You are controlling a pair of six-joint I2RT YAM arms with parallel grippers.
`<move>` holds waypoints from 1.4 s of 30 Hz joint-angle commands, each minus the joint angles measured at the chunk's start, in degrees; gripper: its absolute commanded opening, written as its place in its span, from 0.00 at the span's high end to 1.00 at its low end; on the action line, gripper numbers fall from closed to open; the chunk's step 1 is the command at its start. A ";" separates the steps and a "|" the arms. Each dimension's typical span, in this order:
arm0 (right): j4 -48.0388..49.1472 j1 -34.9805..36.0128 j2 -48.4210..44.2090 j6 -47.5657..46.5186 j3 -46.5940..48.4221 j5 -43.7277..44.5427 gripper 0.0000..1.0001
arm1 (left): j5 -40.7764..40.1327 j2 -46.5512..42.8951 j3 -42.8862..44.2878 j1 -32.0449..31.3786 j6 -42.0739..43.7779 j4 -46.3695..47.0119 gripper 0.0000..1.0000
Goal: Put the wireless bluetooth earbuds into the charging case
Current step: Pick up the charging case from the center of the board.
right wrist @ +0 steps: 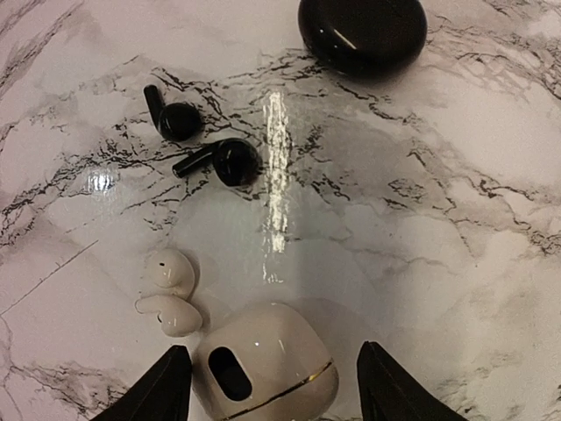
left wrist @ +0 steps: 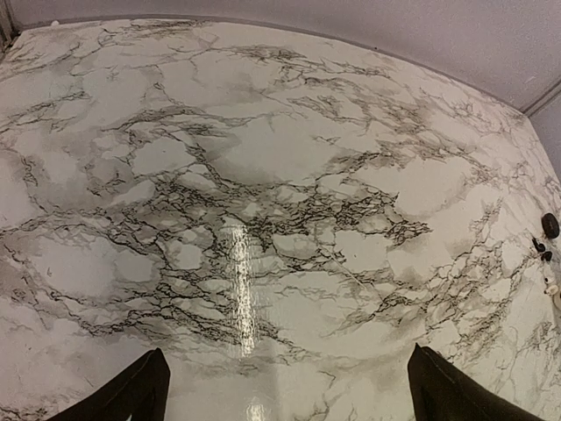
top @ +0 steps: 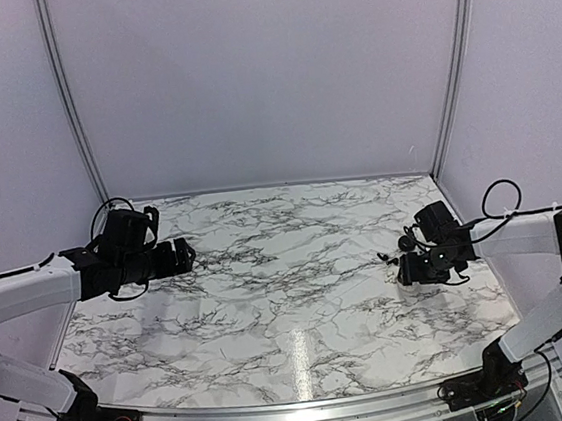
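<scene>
In the right wrist view two tiny black earbuds (right wrist: 179, 118) (right wrist: 230, 161) lie side by side on the marble, apart from everything else. The cream-white charging case (right wrist: 263, 364) lies with its lid shut, a gold seam and a dark oval on it. My right gripper (right wrist: 273, 360) is open with the case between its fingers, the left finger close beside it. In the top view this gripper (top: 408, 270) sits low at the table's right. My left gripper (top: 180, 254) (left wrist: 287, 368) is open and empty, hovering at the far left.
A black round puck-like case (right wrist: 362, 31) (top: 406, 243) lies beyond the earbuds. Two cream-white earbuds (right wrist: 168, 270) (right wrist: 172, 316) lie just left of the white case, near my right gripper's left finger. The table's right edge and the booth wall are close behind the right arm.
</scene>
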 commanded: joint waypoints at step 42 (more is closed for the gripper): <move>4.03 28.25 0.62 -27.97 19.96 -14.55 0.48 | 37.49 1.39 1.06 -0.23 0.18 7.38 0.02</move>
